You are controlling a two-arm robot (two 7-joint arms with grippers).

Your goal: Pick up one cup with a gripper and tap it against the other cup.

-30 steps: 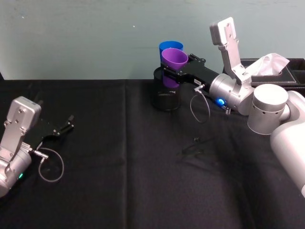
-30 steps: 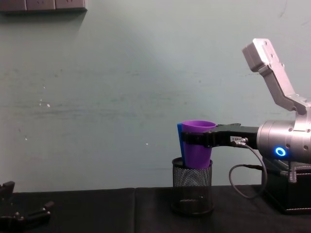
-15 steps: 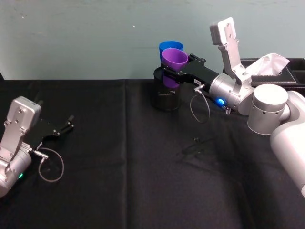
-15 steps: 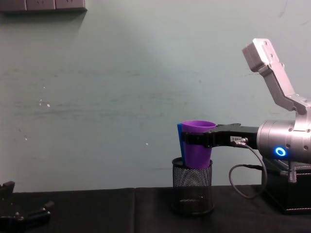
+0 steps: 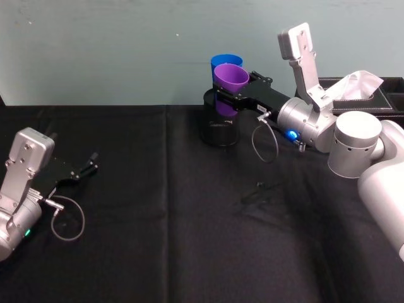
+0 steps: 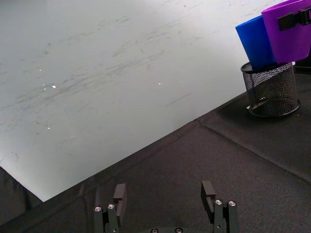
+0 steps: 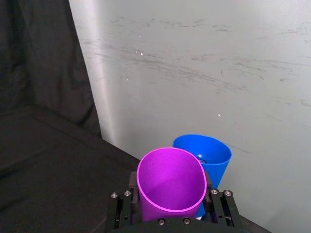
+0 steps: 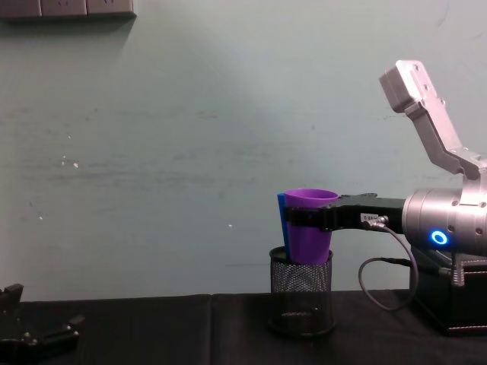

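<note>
Purple cup [image 5: 230, 78], blue cup [image 5: 225, 61] — black mesh pot [image 5: 219, 131]

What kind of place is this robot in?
Likely a robot lab test bench: a black-clothed table, a bare wall, and the right end effector gripping a purple cup beside a blue cup at a mesh pot; the left end effector rests open.

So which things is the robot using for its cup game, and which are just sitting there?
In the job:
- purple cup, held by the right gripper
- blue cup, just behind it

Just lying about:
- mesh pot, below the cups
- tissue box, far right
- left gripper, open, parked low on the left over the black cloth
</note>
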